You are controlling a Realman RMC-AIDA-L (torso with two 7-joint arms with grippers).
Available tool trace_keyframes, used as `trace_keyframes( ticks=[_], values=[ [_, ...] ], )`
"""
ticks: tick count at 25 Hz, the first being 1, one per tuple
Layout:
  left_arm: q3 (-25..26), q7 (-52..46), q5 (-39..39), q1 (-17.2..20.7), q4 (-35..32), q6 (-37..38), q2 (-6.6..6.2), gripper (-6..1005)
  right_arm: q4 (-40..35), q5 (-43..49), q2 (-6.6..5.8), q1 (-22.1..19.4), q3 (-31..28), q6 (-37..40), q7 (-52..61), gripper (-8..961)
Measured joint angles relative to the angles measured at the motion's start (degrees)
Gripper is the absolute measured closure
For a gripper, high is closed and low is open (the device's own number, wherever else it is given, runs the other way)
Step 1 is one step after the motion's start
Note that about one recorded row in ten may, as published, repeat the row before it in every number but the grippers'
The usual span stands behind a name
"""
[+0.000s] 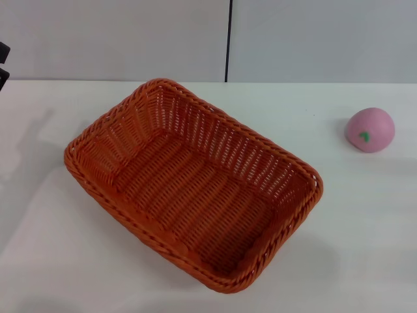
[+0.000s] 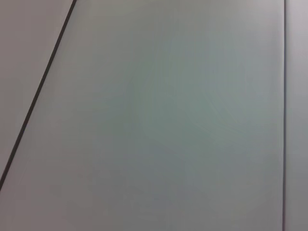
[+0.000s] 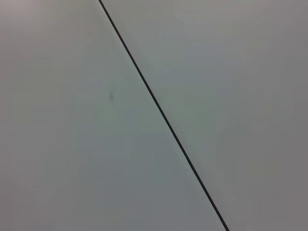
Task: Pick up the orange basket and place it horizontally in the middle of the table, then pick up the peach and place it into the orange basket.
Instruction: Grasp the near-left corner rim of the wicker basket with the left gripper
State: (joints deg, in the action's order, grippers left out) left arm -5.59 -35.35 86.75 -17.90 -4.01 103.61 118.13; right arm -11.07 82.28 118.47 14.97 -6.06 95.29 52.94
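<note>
From the head view, you had the orange basket sitting askew on the white counter, open side up, with the peach well apart toward the right. Your left gripper barely showed at the left edge; I couldn't tell its opening. Both wrist views gave only grey panels with a dark seam.
</note>
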Motion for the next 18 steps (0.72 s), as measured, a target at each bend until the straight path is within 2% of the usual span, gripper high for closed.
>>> trace_keyframes(
  ticks=[1, 2, 14, 16, 18],
  values=[
    [0.0, 0.0, 0.0, 0.0, 0.0, 0.0, 0.0, 186, 0.0, 0.0, 0.0, -0.1, 0.0, 0.0, 0.0, 268],
    [-0.5, -4.1, 0.4, -0.2, -2.9, -0.2, -0.07, 186, 0.0, 0.0, 0.0, -0.1, 0.0, 0.0, 0.0, 268],
    [-0.1, -4.2, 0.0, -0.2, -3.0, -0.8, -0.08, 186, -0.6, -0.5, 0.0, -0.5, -0.6, -0.1, 0.0, 269],
    [-1.8, -9.4, 1.2, -0.8, -7.0, -1.4, -0.35, 186, -0.6, -0.5, 0.0, -0.5, -0.6, -0.1, 0.0, 269],
    [-1.8, -9.4, 1.2, -0.8, -7.0, -1.4, -0.35, 186, -0.6, -0.5, 0.0, -0.5, -0.6, -0.1, 0.0, 269]
  ],
)
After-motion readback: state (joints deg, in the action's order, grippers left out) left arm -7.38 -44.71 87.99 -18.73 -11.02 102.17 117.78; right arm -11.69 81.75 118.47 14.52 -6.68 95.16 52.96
